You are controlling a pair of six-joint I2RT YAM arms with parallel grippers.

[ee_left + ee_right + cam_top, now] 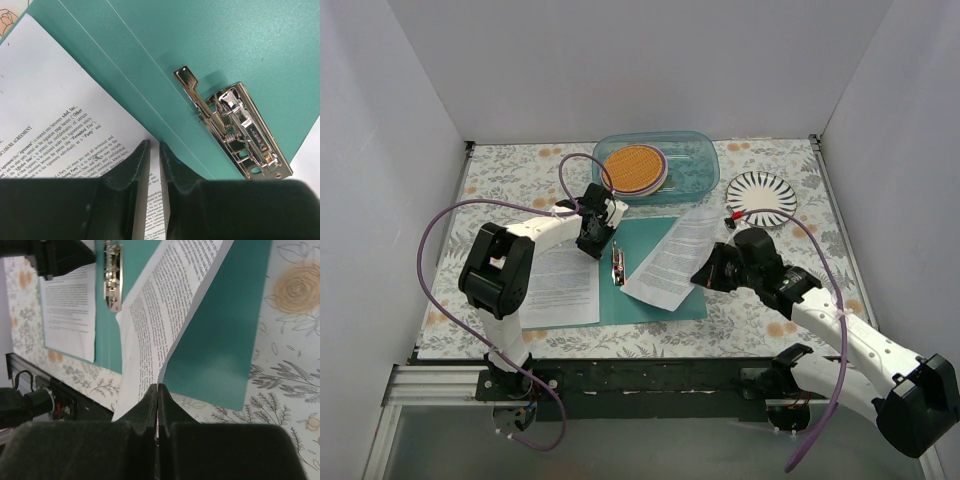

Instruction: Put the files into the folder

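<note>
The teal folder [665, 305] lies open in the middle of the table, its silver clip [617, 267] at the spine. One printed sheet [560, 285] lies flat on its left flap. My right gripper [705, 275] is shut on the right edge of a second sheet [672, 255], which slants over the right flap. The right wrist view shows this gripper [158, 386], the sheet [160, 305] and the folder [225, 330]. My left gripper [595, 240] is near the spine over the left sheet's right edge. The left wrist view shows it [154, 144] nearly shut and empty beside the clip [240, 130].
A clear blue-tinted container [695, 160] holding a round orange thing stands at the back centre. A striped plate [761, 193] sits at the back right. White walls close off three sides. Purple cables loop off both arms.
</note>
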